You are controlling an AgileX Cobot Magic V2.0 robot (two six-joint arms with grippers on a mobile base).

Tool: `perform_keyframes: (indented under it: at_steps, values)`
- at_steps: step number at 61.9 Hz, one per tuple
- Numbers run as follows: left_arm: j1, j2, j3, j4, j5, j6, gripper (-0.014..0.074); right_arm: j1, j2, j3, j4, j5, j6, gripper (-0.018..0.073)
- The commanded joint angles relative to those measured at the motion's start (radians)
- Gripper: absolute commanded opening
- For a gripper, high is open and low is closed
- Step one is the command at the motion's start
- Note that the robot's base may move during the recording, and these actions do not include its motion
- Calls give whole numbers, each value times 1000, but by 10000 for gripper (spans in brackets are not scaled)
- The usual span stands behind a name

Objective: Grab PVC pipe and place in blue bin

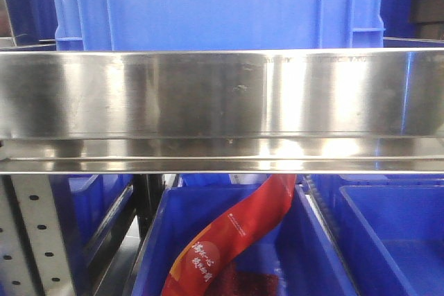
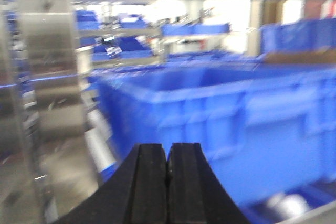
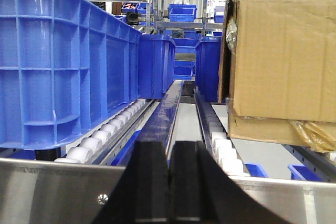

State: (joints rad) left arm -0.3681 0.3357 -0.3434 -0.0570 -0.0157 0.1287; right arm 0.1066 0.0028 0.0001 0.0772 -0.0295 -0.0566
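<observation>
My left gripper (image 2: 168, 182) and right gripper (image 3: 169, 182) are both closed, empty; blue bin (image 3: 63, 66) at ten o'clock, open lane (image 3: 181, 114) at twelve.

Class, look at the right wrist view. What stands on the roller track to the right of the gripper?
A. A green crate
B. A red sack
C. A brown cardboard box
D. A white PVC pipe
C. A brown cardboard box sits on the right-hand roller track, while the tall blue bin stands on the left.
</observation>
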Motion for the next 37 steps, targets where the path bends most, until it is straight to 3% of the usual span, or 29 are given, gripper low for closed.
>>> perform_keyframes:
  at_steps: [1, 17, 33, 37]
  values:
    - [59, -69, 62, 17, -12, -1, -111, -5, -3, 0, -4, -25, 1, -167]
    - [237, -246, 200, 17, 5, -1, -111, -5, -3, 0, -4, -25, 1, -167]
    - [319, -336, 343, 17, -35, -1, -111, -5, -3, 0, -4, -25, 1, -167]
    - [326, -336, 343, 17, 33, -1, -111, -5, -3, 0, -4, -25, 1, -167]
